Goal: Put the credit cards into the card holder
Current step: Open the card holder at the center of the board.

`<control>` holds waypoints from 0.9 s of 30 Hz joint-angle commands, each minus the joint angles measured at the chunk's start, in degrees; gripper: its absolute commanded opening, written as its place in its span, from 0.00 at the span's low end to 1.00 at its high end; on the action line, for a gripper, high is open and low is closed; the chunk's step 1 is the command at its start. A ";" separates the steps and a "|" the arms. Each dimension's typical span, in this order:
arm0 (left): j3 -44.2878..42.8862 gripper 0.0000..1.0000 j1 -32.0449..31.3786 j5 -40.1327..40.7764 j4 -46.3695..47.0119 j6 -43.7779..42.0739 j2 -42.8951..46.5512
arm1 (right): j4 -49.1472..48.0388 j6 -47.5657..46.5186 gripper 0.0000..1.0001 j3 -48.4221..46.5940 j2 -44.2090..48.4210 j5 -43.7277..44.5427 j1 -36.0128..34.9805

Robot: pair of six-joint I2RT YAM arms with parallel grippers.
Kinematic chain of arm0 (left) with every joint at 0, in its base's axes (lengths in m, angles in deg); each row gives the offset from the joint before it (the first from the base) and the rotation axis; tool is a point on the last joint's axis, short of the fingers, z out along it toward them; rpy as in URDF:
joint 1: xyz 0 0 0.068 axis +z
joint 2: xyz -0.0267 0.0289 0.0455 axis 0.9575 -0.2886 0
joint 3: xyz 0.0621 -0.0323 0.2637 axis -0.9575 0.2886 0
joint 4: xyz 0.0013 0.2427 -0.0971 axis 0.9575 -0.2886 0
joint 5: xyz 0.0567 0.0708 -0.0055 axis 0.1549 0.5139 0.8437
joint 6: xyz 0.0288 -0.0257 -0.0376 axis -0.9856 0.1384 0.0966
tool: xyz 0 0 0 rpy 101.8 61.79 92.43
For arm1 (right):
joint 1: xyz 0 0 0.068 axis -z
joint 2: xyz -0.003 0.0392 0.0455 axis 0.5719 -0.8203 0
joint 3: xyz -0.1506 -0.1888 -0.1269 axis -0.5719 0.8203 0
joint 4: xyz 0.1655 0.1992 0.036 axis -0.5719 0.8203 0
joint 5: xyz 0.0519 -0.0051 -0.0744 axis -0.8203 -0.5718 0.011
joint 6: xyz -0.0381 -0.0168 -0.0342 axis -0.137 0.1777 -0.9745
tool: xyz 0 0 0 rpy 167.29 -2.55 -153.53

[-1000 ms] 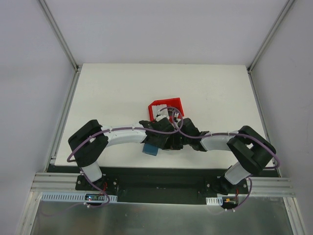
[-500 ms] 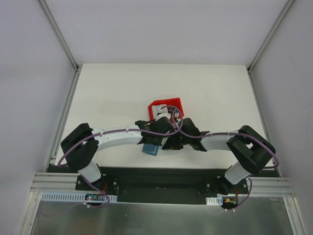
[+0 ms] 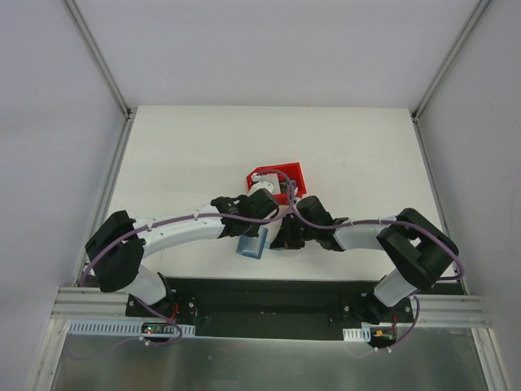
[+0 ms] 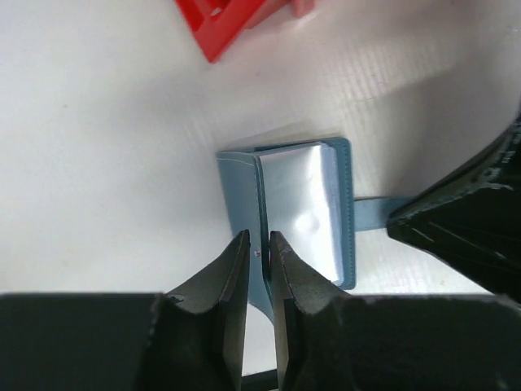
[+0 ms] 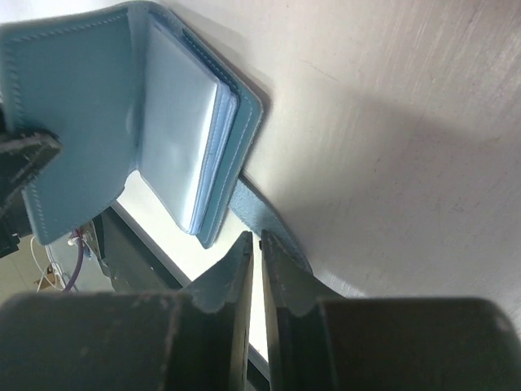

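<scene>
The teal-blue card holder (image 3: 252,243) lies open on the white table between both grippers, its paler inner pockets (image 4: 305,204) facing up. My left gripper (image 4: 259,239) is shut on the edge of its cover flap, seen from above (image 3: 249,233). My right gripper (image 5: 256,236) is shut on the thin clasp tab (image 5: 248,204) that sticks out of the card holder (image 5: 175,138); in the top view that gripper (image 3: 282,239) sits just right of it. The credit cards (image 3: 260,184) show as a white patch in the red bin, partly hidden by the arm and cable.
The red plastic bin (image 3: 293,169) stands just behind the grippers, and its corner (image 4: 220,32) shows in the left wrist view. The table's near edge and the black base rail (image 3: 260,293) run close in front of the card holder.
My left arm has drawn up and a little back to the left and its jaws have closed on the cover flap. The right gripper has stayed shut on the tab, hardly moving.
</scene>
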 commanded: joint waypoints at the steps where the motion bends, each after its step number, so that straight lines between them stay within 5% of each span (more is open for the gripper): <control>1: 1.07 0.16 1.55 3.20 -3.72 -2.04 2.80 | 8.43 -3.06 0.13 1.10 -3.39 6.97 0.59; 6: 2.03 0.15 2.26 3.47 -4.25 -1.96 3.68 | 8.70 -3.23 0.13 0.66 -3.31 6.71 0.59; 13: 3.96 0.00 4.19 1.89 -4.34 -1.61 4.82 | 9.13 -3.50 0.13 0.13 -3.39 6.35 0.68; 27: 13.98 0.00 12.72 -11.11 4.88 2.52 6.85 | 15.54 -6.92 0.14 -5.58 2.32 6.44 0.68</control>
